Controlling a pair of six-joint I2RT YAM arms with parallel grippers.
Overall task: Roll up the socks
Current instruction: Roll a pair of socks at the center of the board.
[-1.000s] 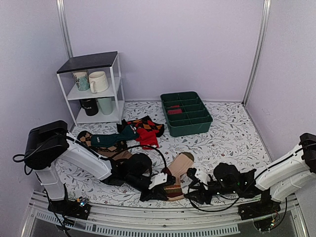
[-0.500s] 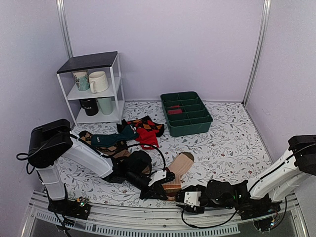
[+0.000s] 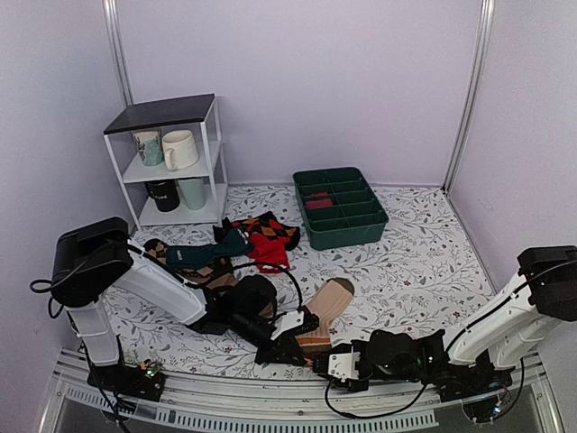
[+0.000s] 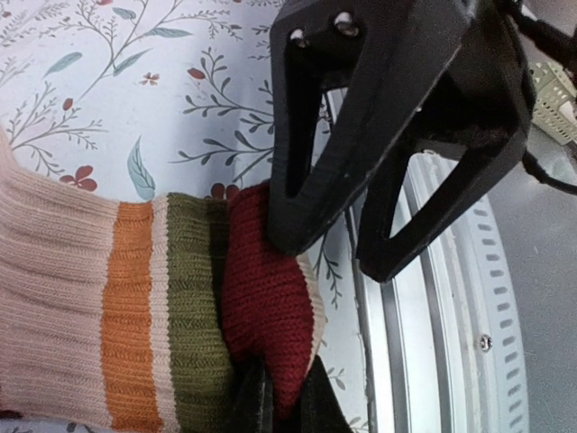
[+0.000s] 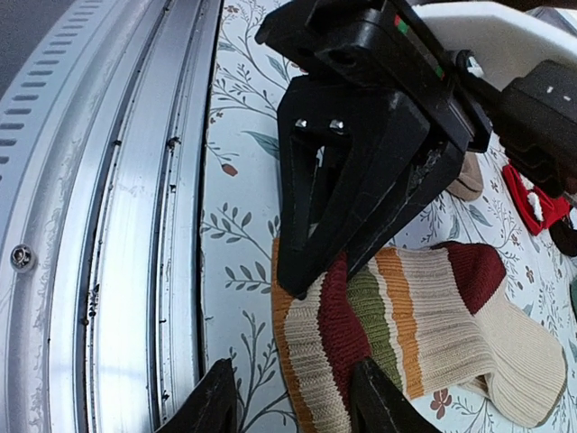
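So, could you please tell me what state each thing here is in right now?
socks, laid out on the table, not rolled up.
left gripper, shut on the socks at the maroon band of the cuff.
right gripper, open, fingers either side of that cuff end.
green tray, red items in some compartments.
mugs, upright on the shelf.

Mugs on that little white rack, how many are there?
4. Upper shelf of the rack: a patterned mug left, a cream mug right. Lower shelf: a black mug left, a pale green mug right. Others could hide behind them.
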